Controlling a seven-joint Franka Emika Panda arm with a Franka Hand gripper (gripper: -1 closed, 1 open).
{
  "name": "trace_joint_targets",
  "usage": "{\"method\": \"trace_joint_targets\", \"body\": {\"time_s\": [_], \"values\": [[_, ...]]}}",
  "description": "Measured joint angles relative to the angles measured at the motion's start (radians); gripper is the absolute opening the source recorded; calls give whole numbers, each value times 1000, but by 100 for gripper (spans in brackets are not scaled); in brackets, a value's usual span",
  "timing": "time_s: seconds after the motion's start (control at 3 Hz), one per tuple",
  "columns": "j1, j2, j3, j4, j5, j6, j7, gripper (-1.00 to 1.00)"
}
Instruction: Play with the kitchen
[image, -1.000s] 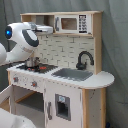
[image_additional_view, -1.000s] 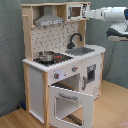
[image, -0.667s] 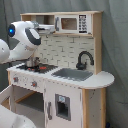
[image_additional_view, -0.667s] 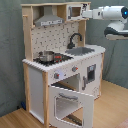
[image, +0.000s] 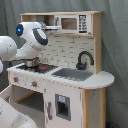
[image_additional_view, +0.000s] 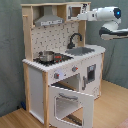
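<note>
We see the end effector (image_additional_view: 80, 16) reaching in at the top shelf of the kitchen (image_additional_view: 60, 75), up against the small microwave (image: 75, 23), and it grips nothing, though we cannot tell how wide it is spread. The kitchen stands upright on the wooden floor (image_additional_view: 112, 107), its long axis vertical. In the second exterior view its front faces the lower right, with the oven door (image_additional_view: 70, 102) hanging open; a pot (image_additional_view: 46, 56) sits on the stovetop, beside the grey sink (image_additional_view: 82, 50) and black faucet (image_additional_view: 75, 39) on the counter (image: 102, 79).

Grey curtain (image: 116, 50), wooden floor (image_additional_view: 115, 107)
</note>
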Motion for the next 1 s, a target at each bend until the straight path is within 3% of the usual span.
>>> {"method": "trace_joint_targets", "body": {"time_s": [1.0], "values": [[-197, 110, 177, 148, 1, -2, 9, 100]]}}
